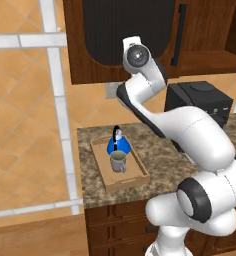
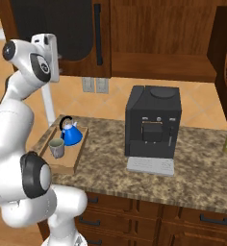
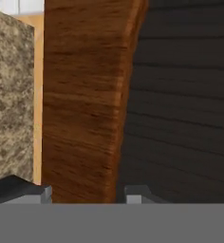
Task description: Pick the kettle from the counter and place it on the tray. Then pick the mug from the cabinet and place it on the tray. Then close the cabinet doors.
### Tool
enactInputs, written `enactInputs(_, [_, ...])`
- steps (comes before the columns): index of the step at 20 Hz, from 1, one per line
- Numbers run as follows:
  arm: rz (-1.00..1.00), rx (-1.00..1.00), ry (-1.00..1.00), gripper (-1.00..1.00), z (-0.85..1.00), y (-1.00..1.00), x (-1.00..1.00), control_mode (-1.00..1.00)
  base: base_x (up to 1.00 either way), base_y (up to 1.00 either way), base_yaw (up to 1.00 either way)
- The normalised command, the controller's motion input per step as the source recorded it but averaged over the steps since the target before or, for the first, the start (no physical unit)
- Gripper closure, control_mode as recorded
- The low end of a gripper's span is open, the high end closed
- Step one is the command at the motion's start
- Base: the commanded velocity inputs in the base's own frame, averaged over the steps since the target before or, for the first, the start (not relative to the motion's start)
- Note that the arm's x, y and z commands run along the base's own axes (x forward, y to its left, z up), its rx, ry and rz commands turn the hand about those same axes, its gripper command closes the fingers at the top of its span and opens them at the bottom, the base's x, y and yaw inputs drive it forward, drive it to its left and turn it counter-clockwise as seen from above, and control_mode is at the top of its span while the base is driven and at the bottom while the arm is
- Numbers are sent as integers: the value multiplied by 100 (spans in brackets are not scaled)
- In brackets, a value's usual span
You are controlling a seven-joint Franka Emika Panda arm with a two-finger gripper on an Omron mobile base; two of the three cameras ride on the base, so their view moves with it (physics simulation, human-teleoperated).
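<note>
On the speckled granite tabletop [image 1: 165,165] we note the shallow light-wood tray [image 1: 101,150]; blue cone kettle [image 1: 119,144] and pale cylindrical mug [image 1: 118,161] sit inside, just beside each other. Hand [image 3: 88,193] is up against the dark-wood door [image 1: 90,55] with ribbed black panel; fingers apart, gripping nothing.

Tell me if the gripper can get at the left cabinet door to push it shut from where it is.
Probably yes. The gripper sits right up against the left cabinet door, its wooden frame directly ahead and nothing in between; kettle and mug sit below on the tray.
</note>
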Motion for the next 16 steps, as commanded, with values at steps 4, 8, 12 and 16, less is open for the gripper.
enactInputs(4, [4, 4, -4, -100, -4, -23, -8, -100, 0, 0, 0])
enactInputs(8, [1, 0, 0, -100, 11, -35, -75, -100, 0, 0, 0])
enactInputs(12, [0, 2, 0, -100, 22, -42, -100, -100, 0, 0, 0])
enactInputs(16, [-4, 18, 4, -100, 27, -52, -95, -100, 0, 0, 0])
